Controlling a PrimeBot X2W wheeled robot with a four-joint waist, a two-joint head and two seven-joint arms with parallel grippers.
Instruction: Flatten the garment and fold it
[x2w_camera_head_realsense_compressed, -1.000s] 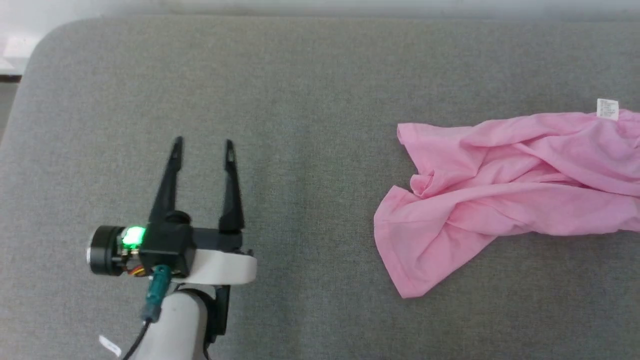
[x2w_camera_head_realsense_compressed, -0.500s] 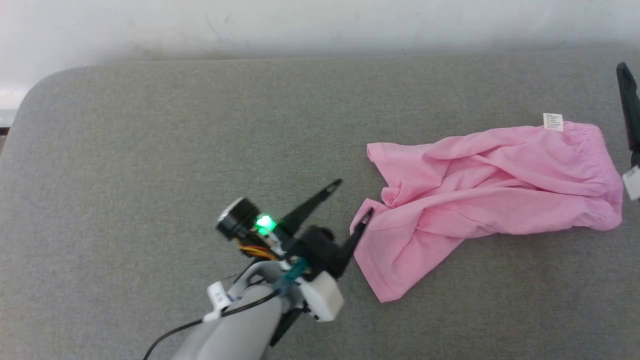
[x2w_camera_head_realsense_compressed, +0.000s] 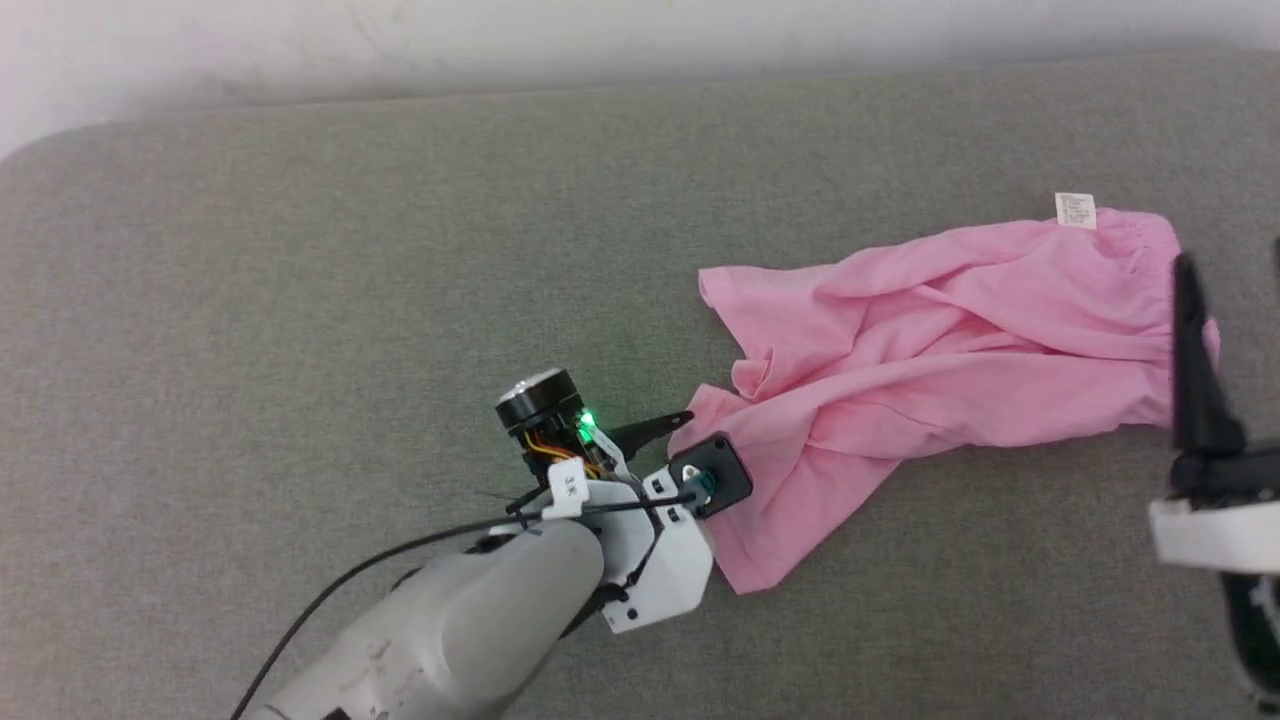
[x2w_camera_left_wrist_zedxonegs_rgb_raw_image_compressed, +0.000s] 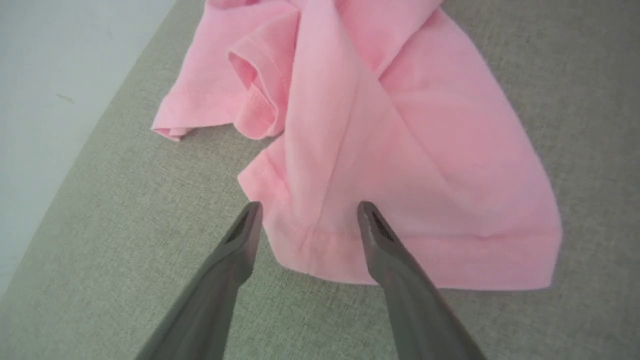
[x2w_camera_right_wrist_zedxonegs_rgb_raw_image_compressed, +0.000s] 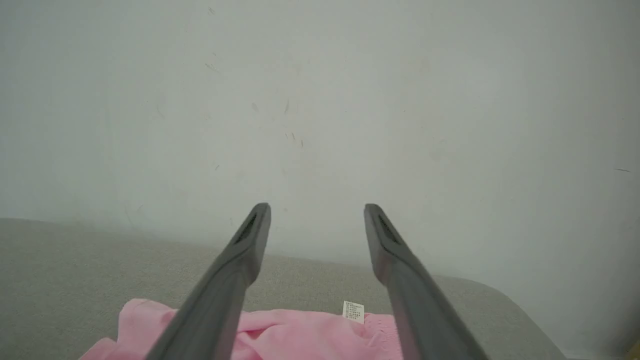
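Note:
The garment (x2w_camera_head_realsense_compressed: 950, 330), pink shorts, lies crumpled on the grey padded surface (x2w_camera_head_realsense_compressed: 300, 260), its legs to the left and its gathered waistband (x2w_camera_head_realsense_compressed: 1150, 235) with a white label (x2w_camera_head_realsense_compressed: 1075, 209) to the right. My left gripper (x2w_camera_head_realsense_compressed: 700, 435) is open, tilted down at the near leg's hem. In the left wrist view its fingertips (x2w_camera_left_wrist_zedxonegs_rgb_raw_image_compressed: 255, 215) straddle the hem corner of the garment (x2w_camera_left_wrist_zedxonegs_rgb_raw_image_compressed: 400, 125) without closing on it. My right gripper (x2w_camera_head_realsense_compressed: 1232, 255) is open, held by the waistband end. Its own view looks over the garment (x2w_camera_right_wrist_zedxonegs_rgb_raw_image_compressed: 280, 335) and label (x2w_camera_right_wrist_zedxonegs_rgb_raw_image_compressed: 353, 310), right gripper (x2w_camera_right_wrist_zedxonegs_rgb_raw_image_compressed: 317, 207) pointing at the wall.
A pale wall (x2w_camera_head_realsense_compressed: 600, 40) runs along the far edge of the grey surface, whose rounded corner (x2w_camera_head_realsense_compressed: 40, 150) shows at the far left. Bare grey fabric spreads to the left of and in front of the garment.
The head camera has shifted. My left gripper has swung right and down to the near leg's hem. My right gripper has come into the picture beside the waistband. The garment lies as before.

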